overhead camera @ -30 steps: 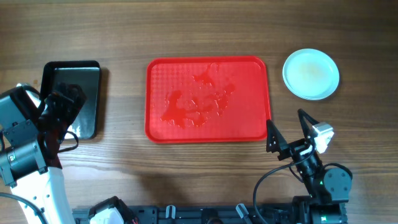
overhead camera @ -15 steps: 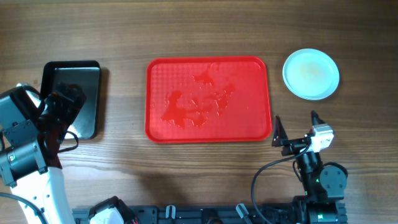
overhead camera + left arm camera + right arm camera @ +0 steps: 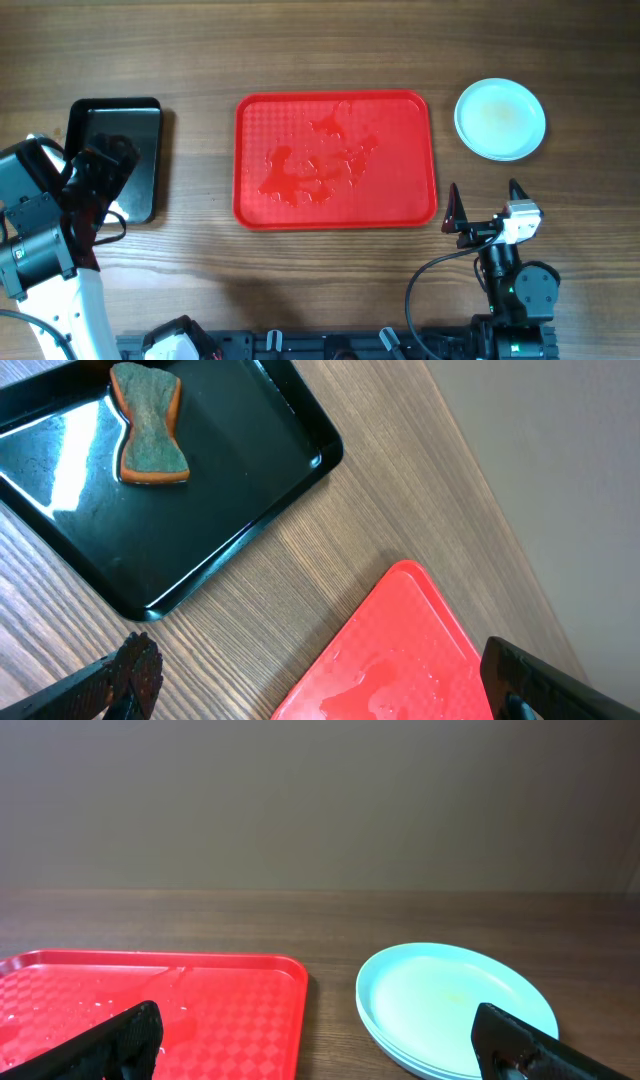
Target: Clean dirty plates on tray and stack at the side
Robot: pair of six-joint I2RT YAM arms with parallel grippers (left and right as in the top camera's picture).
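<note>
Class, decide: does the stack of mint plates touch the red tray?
Apart. The overhead view shows a strip of bare wooden table between the plates and the red tray.

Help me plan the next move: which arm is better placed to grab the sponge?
Left, probably. The sponge lies in the black tray by the open left gripper; the right gripper is beyond the red tray, near the plates.

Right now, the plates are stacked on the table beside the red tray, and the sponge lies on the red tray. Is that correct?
Not quite: the sponge lies in the black tray, as the left wrist view shows. The plates are indeed stacked on the table beside the red tray.
</note>
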